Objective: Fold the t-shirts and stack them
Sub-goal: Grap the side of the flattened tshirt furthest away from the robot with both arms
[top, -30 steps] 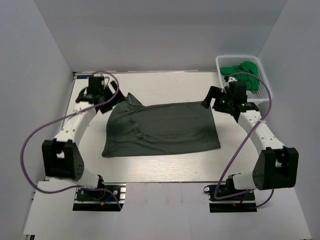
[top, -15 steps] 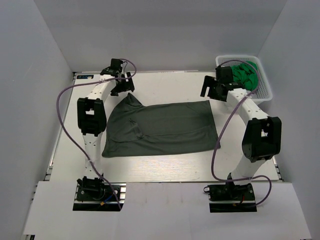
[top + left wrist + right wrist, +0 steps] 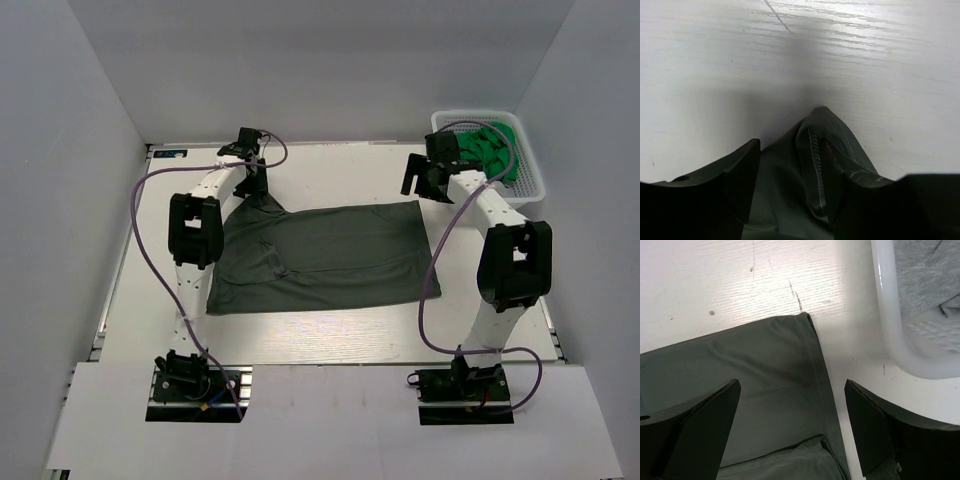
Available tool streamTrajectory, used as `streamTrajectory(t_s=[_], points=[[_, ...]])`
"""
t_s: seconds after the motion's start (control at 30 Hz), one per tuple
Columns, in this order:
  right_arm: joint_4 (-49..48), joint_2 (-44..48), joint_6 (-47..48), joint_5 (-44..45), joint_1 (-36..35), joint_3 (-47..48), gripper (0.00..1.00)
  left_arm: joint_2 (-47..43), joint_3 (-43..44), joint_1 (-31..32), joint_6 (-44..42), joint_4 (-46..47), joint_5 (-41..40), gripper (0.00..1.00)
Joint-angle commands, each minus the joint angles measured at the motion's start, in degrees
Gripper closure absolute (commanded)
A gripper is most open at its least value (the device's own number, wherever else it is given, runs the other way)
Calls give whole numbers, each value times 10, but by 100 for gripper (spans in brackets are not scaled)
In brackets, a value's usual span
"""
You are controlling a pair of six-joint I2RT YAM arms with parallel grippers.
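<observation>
A dark charcoal t-shirt (image 3: pixel 330 255) lies spread flat on the white table, with a raised peak at its far left corner. My left gripper (image 3: pixel 256 182) is open and low over that peak. In the left wrist view the stitched peak of cloth (image 3: pixel 815 150) sits between the spread fingers of the left gripper (image 3: pixel 800 165). My right gripper (image 3: pixel 420 185) is open above the shirt's far right corner. The right wrist view shows that hemmed corner (image 3: pixel 805 340) below the wide-apart right gripper (image 3: pixel 792 385). Green t-shirts (image 3: pixel 492 145) lie bunched in the basket.
A white lattice basket (image 3: pixel 530 185) stands at the far right corner of the table, its wall close to the right gripper in the right wrist view (image 3: pixel 890 330). Grey walls enclose the table on three sides. Purple cables loop from both arms.
Both arms have stretched out toward the far side. The left gripper moved right and onto the shirt's far left peak. The right gripper shifted up to the far right corner. The shirt has barely moved.
</observation>
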State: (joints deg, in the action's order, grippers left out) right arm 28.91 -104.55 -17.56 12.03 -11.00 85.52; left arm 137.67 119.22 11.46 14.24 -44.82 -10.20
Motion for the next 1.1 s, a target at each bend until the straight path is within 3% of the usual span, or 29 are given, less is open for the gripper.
streamTrajectory(t_s=[0.0, 0.23, 0.37, 0.43, 0.67, 0.87, 1.07], points=[[8, -7, 5, 23, -1, 31, 9, 15, 29, 0, -22, 8, -22, 39], [12, -37, 10, 49, -2, 42, 9, 27, 40, 0, -10, 32, -14, 73], [19, -70, 13, 76, -12, 65, 9, 21, 40, 0, -4, 37, -21, 87], [20, -87, 16, 82, -17, 86, 9, 16, 40, 0, 3, 37, -32, 100], [24, -158, -44, 98, -28, 147, 13, -3, 29, 0, 23, 48, -63, 100], [-3, -179, -75, 98, -26, 124, 19, -20, 2, 0, 47, 55, -46, 100], [-32, -200, -92, 102, -24, 125, 19, -25, -8, 0, 59, 55, -34, 100]])
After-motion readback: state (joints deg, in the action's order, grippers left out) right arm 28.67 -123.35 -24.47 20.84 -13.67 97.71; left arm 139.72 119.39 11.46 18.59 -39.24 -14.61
